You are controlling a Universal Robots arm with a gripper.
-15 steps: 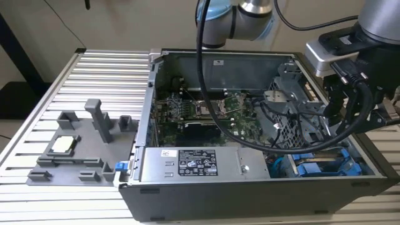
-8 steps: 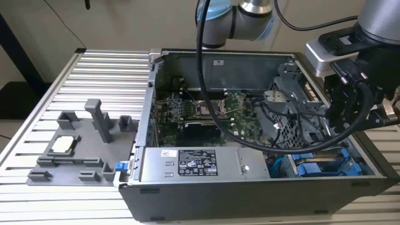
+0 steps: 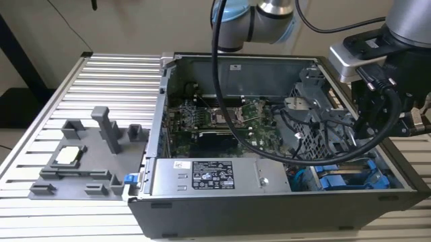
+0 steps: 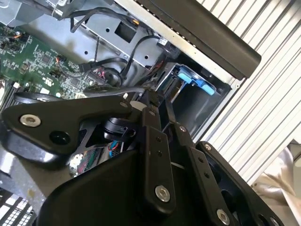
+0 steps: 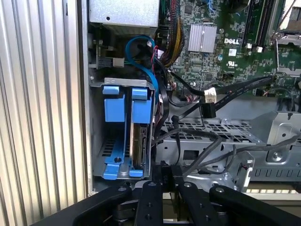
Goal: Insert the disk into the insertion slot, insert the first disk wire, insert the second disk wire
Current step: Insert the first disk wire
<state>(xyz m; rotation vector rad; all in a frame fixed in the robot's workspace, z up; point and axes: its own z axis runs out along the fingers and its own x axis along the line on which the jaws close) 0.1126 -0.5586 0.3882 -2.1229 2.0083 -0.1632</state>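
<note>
In the first wrist view the disk (image 5: pixel 139 141) stands on edge in its blue carrier (image 5: pixel 141 101), inside the insertion slot (image 5: pixel 207 128), a grey cage with a perforated wall. A second blue carrier (image 5: pixel 113 103) sits beside it. My gripper (image 5: pixel 169 167) hovers just off the cage's open end with its fingers closed on something thin. A black wire with a white-tagged plug (image 5: pixel 209 96) lies loose over the cage. In the exterior view the gripper (image 3: pixel 370 138) hangs over the cage (image 3: pixel 313 136), above the blue carriers (image 3: pixel 346 179). The second wrist view has the gripper (image 4: pixel 151 101) near the blue tab (image 4: pixel 195 80).
The open computer case (image 3: pixel 269 212) lies on a slatted metal table (image 3: pixel 114 80). A silver box with a sticker (image 3: pixel 212 177) sits at its front, the green board (image 3: pixel 215 118) behind. A blue cable (image 5: pixel 141 49) and black cables (image 5: pixel 197 141) cross near the cage. A grey fixture (image 3: pixel 88 161) stands at the exterior view's left.
</note>
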